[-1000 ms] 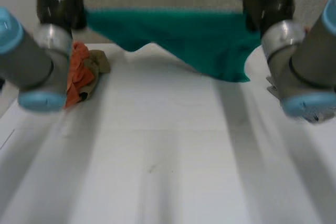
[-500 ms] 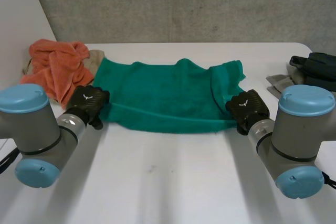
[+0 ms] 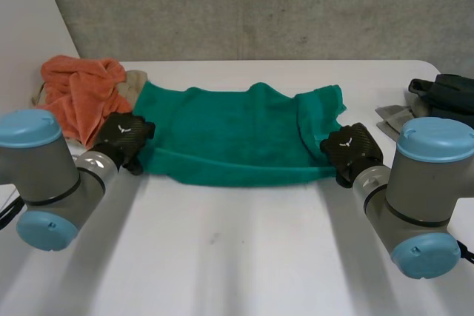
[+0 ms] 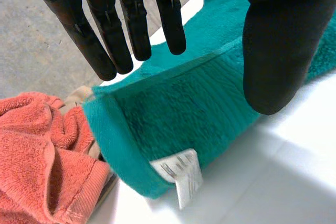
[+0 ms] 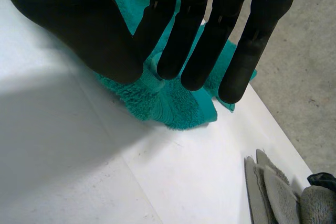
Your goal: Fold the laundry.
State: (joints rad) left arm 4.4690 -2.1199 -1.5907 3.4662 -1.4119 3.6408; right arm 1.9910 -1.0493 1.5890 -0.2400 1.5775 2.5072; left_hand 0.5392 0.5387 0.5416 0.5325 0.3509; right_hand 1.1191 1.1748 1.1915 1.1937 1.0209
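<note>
On surface (image 3: 237, 257), green towel (image 3: 229, 142) lies flat mid-width, toward far edge. Left hand (image 3: 124, 137) at towel's near left corner, fingers (image 4: 131, 19) straight, wide of thumb, holding nothing; white label (image 4: 181, 174) shows at that corner. Right hand (image 3: 354, 149) at near right corner, fingers (image 5: 210, 35) likewise straight, wide, empty. Orange towel (image 3: 78, 94) heaped at far left corner; dark cloths (image 3: 444, 94) at right edge.

Grey arms (image 3: 92, 172) with light-blue caps (image 3: 29, 127) carry a black left hand (image 3: 124, 137) and right hand (image 3: 354, 149).
</note>
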